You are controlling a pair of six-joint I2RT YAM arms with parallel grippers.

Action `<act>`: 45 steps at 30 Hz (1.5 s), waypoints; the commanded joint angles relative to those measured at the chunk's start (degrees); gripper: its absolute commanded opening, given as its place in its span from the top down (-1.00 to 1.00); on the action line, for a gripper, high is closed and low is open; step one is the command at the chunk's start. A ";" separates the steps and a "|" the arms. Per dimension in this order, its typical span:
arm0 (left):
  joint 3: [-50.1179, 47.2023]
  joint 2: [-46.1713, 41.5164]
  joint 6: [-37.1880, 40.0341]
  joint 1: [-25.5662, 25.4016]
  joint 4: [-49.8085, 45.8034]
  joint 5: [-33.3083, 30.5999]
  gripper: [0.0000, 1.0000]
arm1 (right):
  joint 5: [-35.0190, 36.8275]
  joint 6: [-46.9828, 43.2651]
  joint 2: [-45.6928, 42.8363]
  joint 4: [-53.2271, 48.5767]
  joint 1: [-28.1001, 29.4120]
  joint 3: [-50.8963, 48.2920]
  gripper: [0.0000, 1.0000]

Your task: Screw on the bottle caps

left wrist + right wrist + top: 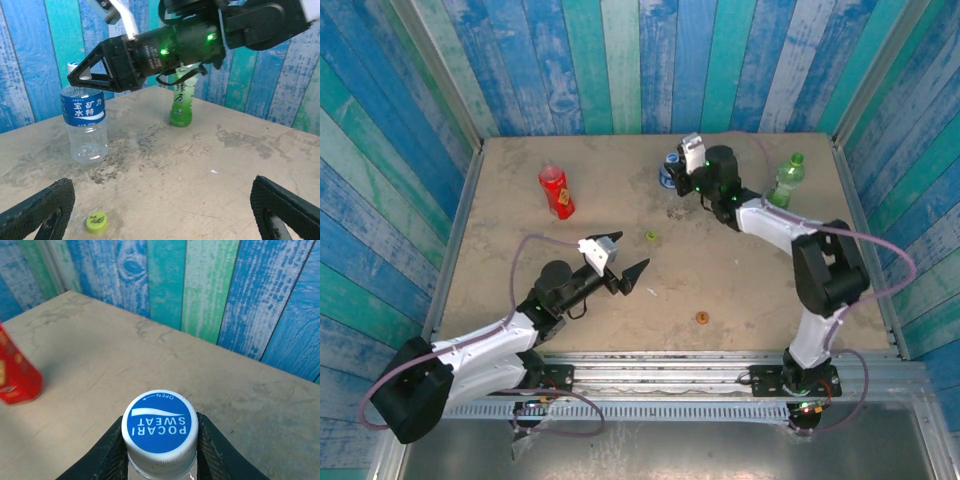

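From above, the left fingers stand wide apart and empty, high over the worktop. The green cap lies loose just beyond their tips. The orange cap lies loose off to their right. The red bottle stands well beyond them, to the left. The right fingers sit over the clear bottle, and the green bottle stands apart to their right.

In the left wrist view, the left fingers frame the bottom corners. The green cap lies flat between them, nearer the left one, but the open fingers point level, high above it. Ahead, the right fingers clamp the top of the clear bottle, with the green bottle behind.

In the right wrist view, the right fingers are narrowed onto the blue cap, one pad on each side of its ribbed rim. The cap sits on the bottle's neck, and this side grip suits twisting it down. How tight it is, I cannot tell. The red bottle stands well off to their left.
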 commanded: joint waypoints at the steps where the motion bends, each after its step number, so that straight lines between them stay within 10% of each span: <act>1: 0.65 -0.27 2.39 -0.05 0.14 -1.50 -0.87 | 0.35 1.32 6.61 2.06 -1.35 6.37 0.73; 11: 0.04 -0.90 5.43 -0.05 0.73 -0.67 -0.88 | -2.61 1.44 16.80 -0.27 -2.86 14.85 0.61; 28: 0.81 0.64 4.54 -0.15 2.58 6.12 -0.87 | 7.17 0.27 -1.50 -6.18 -3.41 4.79 -1.00; 36: 2.32 3.38 4.40 -0.52 3.77 9.40 -0.87 | 21.41 -3.96 -17.64 -13.85 -6.71 -6.20 -1.00; 45: 4.17 8.19 4.40 -1.89 6.36 12.06 -0.88 | 21.12 2.99 -25.78 -25.74 -20.08 -6.82 -1.00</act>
